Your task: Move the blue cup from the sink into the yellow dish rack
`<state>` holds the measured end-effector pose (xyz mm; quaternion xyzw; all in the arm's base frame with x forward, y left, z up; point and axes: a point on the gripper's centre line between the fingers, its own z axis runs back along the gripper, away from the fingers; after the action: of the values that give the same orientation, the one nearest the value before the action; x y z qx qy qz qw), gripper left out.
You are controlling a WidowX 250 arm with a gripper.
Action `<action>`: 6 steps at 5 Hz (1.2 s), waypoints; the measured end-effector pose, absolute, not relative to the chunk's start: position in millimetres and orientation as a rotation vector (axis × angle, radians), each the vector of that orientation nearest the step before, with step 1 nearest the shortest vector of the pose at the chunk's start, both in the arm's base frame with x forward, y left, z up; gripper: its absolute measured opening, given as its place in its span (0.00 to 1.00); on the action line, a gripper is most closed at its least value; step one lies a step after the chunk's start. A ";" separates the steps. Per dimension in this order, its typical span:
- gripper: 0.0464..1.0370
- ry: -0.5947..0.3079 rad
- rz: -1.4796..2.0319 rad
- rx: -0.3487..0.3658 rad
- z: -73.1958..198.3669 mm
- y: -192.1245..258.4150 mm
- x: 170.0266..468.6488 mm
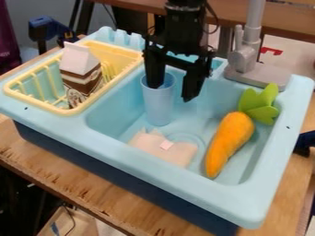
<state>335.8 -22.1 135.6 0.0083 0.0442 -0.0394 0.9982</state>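
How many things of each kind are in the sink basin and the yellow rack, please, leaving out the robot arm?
Cup: 1
Carrot: 1
Pink cloth: 1
Carton: 1
Total: 4

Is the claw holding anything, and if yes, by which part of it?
Nothing is held. The open claw is at the blue cup in the sink: one finger is inside its rim, the other hangs outside, apart from the wall.
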 end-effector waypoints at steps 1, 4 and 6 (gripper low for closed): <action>0.93 0.102 -0.081 0.017 126.8 -21.7 337.1; 0.13 0.101 -0.104 0.000 121.2 -24.0 336.7; 0.05 0.107 -0.138 -0.012 136.8 -25.1 327.8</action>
<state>327.8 -25.1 136.8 -0.0060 0.0537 -0.0687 0.9962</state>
